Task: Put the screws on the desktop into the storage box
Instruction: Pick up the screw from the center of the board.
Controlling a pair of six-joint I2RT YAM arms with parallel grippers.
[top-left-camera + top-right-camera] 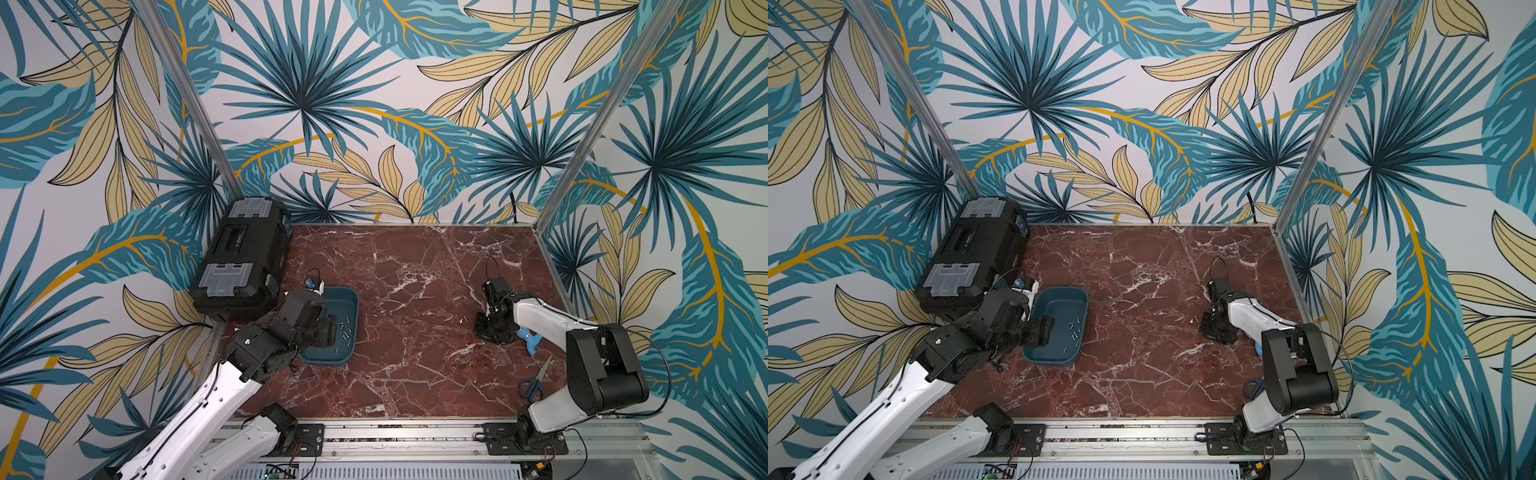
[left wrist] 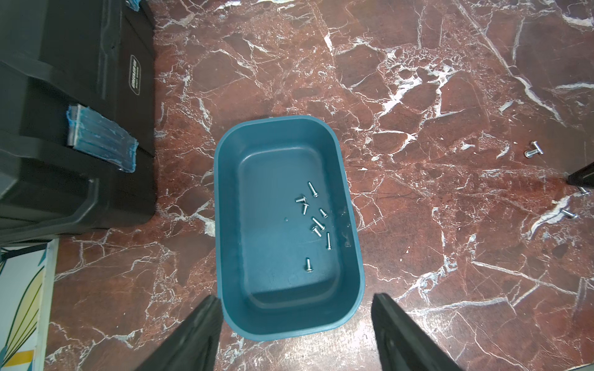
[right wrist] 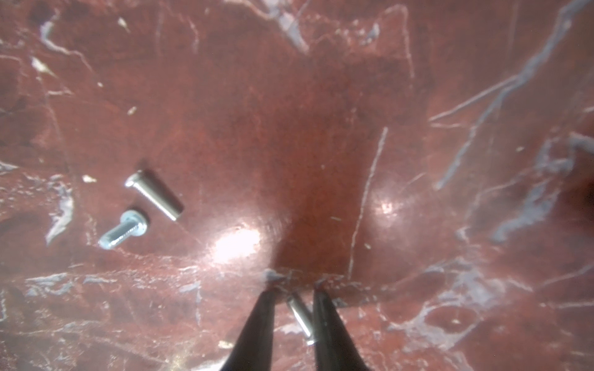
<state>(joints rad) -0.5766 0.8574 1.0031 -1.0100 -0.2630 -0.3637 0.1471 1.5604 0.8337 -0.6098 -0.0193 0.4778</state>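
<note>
Resting in storage box point(image 2: 227, 225) 8 screws point(image 2: 318, 222), left gripper point(image 2: 295, 297) wide apart, right gripper point(image 3: 294, 290) straddling 1 screw point(image 3: 300, 316), grasp unclear

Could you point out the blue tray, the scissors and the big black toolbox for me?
blue tray point(image 2: 289, 321): left wrist view, on a short end wall.
scissors point(image 1: 534, 388): in a top view, on the blue handle.
black toolbox point(image 1: 239, 249): in a top view, on the lid's middle.

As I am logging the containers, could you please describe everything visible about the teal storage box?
The storage box is a shallow, lidless teal tray of matte plastic, rectangular with rounded corners. It sits flat on the desktop, near the black toolbox but apart from it. Eight screws lie loose inside. The open left gripper hovers over one short end, with no contact visible.
</note>
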